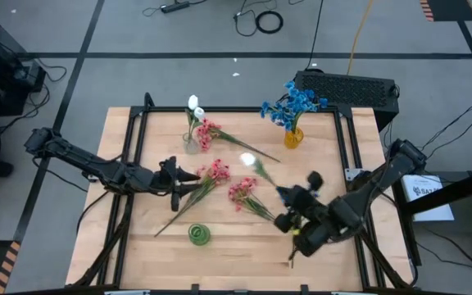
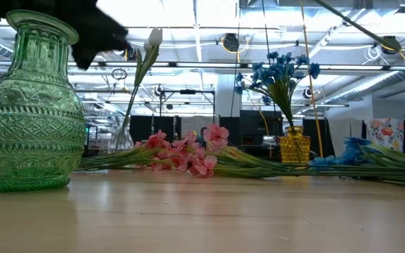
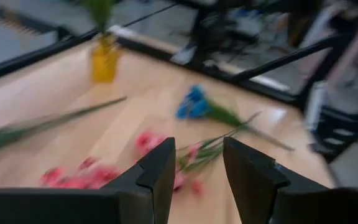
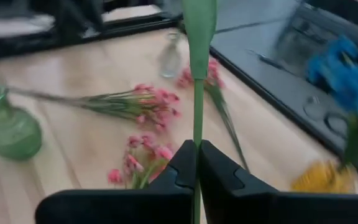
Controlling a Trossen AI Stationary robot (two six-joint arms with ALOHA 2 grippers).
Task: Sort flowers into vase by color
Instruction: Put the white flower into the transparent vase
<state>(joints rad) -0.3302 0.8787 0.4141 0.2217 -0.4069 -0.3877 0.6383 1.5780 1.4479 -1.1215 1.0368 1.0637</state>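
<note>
My right gripper [image 1: 283, 194] [image 4: 197, 149] hangs above the table's right middle, shut on the green stem of a white flower [image 1: 248, 160]. My left gripper [image 1: 193, 175] [image 3: 197, 165] is open at the left middle, with nothing between its fingers; a pink sprig [image 1: 211, 176] lies just past them. More pink sprigs [image 1: 242, 192] [image 2: 188, 158] lie flat on the table. A blue sprig [image 3: 194, 102] lies on the table too. The clear vase [image 1: 191, 145] holds white flowers, the yellow vase [image 1: 292, 138] holds blue ones, and the green vase [image 1: 199, 235] [image 2: 30, 105] stands near the front. My right gripper pinches the white flower's thin green stem [image 4: 197, 127] between its two fingers. The stem runs straight out past the fingertips, along the fingers, to a broad leaf [image 4: 199, 25]. The flower is lifted clear of the table, its blossom toward the far left.
The wooden table has a black frame along its far edge [image 1: 244, 109]. A dark box [image 1: 347, 86] stands behind the yellow vase. Bare wood lies between the green vase and the near edge [image 1: 244, 262].
</note>
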